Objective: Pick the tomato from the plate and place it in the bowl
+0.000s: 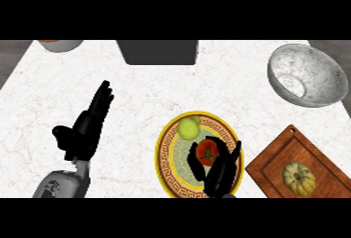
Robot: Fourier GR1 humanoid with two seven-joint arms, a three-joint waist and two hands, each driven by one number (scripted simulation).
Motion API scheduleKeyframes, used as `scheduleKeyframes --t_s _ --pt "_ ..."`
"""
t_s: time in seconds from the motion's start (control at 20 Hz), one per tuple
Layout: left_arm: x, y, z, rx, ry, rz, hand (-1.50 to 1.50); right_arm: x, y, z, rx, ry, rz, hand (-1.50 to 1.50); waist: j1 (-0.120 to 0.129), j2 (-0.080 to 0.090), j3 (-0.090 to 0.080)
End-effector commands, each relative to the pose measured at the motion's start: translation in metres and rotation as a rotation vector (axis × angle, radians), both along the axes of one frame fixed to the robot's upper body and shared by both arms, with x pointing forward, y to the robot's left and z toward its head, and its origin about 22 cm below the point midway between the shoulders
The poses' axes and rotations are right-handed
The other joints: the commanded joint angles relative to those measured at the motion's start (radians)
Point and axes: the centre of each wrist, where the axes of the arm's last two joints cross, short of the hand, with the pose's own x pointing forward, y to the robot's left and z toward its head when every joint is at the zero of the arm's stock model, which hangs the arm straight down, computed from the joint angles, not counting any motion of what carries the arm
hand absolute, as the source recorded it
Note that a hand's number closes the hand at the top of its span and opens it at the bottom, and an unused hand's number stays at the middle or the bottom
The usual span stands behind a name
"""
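Observation:
A red tomato (207, 152) lies on a yellow-rimmed patterned plate (166, 151) in the lower middle of the head view. My right hand (221, 174) comes up over the plate's near side, with its fingers and thumb curled round the tomato on both sides. A pale green fruit (189, 127) rests on the plate's far part. The grey speckled bowl (308, 74) stands at the far right, well away from the hand. My left hand (86, 125) rests open at the left, fingers pointing up.
A wooden cutting board (270, 165) with a yellowish squash (299, 177) lies right of the plate. A dark grey box (159, 51) stands at the back centre. An orange-filled bowl (59, 44) peeks in at the far left corner.

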Motion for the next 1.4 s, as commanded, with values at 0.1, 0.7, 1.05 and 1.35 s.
scheduleKeyframes --t_s 0.1,0.7,1.05,1.35 --pt "0.006 -0.005 -0.007 0.001 0.011 -0.005 0.00 0.027 0.017 0.058 -0.021 0.088 0.234 1.50 0.018 0.013 0.009" --pt "-0.005 -0.007 -0.008 -0.025 0.000 -0.027 0.00 0.057 -0.030 0.148 0.021 -0.137 0.529 1.50 0.033 0.018 0.012" --pt "0.005 0.005 -0.009 0.005 0.006 0.009 0.00 0.092 -0.041 0.193 -0.172 -0.281 0.512 1.50 -0.004 0.005 0.008" --pt "-0.003 0.008 -0.008 0.007 0.005 0.026 0.00 0.114 -0.055 0.278 -0.245 -0.245 0.393 1.50 -0.006 0.001 0.007"
